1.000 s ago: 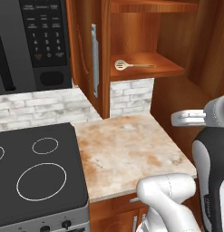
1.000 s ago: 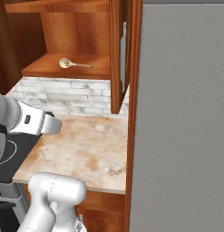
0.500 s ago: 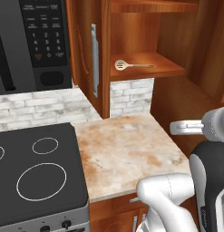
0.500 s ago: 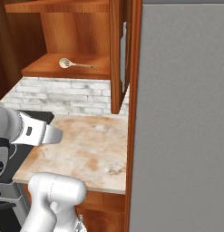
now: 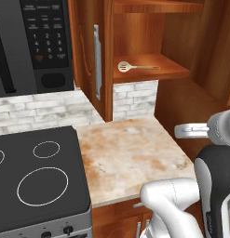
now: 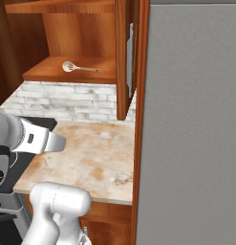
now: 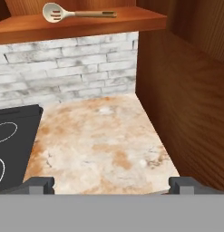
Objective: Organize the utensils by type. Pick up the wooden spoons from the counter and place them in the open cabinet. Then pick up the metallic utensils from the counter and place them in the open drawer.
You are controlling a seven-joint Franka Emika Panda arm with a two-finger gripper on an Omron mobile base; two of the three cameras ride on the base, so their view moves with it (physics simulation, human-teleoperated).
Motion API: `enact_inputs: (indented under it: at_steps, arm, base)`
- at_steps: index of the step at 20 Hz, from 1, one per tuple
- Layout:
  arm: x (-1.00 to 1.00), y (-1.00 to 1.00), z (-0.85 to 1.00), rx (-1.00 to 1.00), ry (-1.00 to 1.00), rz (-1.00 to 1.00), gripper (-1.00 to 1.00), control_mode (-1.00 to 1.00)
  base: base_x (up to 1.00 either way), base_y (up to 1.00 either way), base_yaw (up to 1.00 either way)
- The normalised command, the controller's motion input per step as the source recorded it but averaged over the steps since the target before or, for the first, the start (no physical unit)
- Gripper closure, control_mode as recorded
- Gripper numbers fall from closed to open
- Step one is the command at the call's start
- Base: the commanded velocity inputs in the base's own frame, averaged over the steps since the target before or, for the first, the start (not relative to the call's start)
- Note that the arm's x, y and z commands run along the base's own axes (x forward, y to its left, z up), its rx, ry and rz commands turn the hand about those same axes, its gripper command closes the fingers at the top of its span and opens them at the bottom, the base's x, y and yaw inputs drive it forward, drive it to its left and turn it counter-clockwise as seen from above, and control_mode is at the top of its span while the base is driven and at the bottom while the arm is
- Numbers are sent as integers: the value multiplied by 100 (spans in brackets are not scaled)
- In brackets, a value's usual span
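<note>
we see the gripper with its two dark fingertips standing wide apart and nothing between them. it hangs over the near edge of the counter, looking forward toward the white brick wall.

straight ahead of the gripper and well above it, one wooden spoon lies flat on the lower shelf of the open cabinet. its pale oval bowl, with short slots in it, points to the gripper's left, and its handle runs off to the right along the shelf. in the left base view the same wooden spoon rests near the front of the shelf, up and away from the hand, just right of the cabinet's open door with its vertical silver bar handle. in the right base view the spoon sits on the shelf above and beyond the hand, with the door edge to its right.

below the gripper, the beige marbled counter spreads out forward to the brick wall. a tall reddish-brown wooden side panel bounds it on the gripper's right. to the gripper's left is the black stove top with thin white burner rings, touching the counter's edge. above the stove, up and to the left of the hand, hangs a black microwave with a keypad.

in the right base view a flat grey refrigerator side stands to the right of the gripper, beyond the wooden panel.
</note>
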Motion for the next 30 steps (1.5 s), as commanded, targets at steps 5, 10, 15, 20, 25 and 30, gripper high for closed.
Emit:
enact_inputs:
  at_steps: [5, 10, 15, 20, 25, 30]
  arm:
    - [-7, 0, 0, 0, 0, 0, -100, 100]
    - [0, 0, 0, 0, 0, 0, -100, 100]
    - [0, 0, 0, 0, 0, 0, -100, 100]
    - [0, 0, 0, 0, 0, 0, -100, 100]
    - [0, 0, 0, 0, 0, 0, -100, 100]
    - [0, 0, 0, 0, 0, 0, -100, 100]
  base:
    - [-7, 0, 0]
    - [-64, 0, -16]
    - [-70, -2, -31]
    - [-87, -13, -24]
    - [-94, -21, -27]
    - [-26, -18, -71]
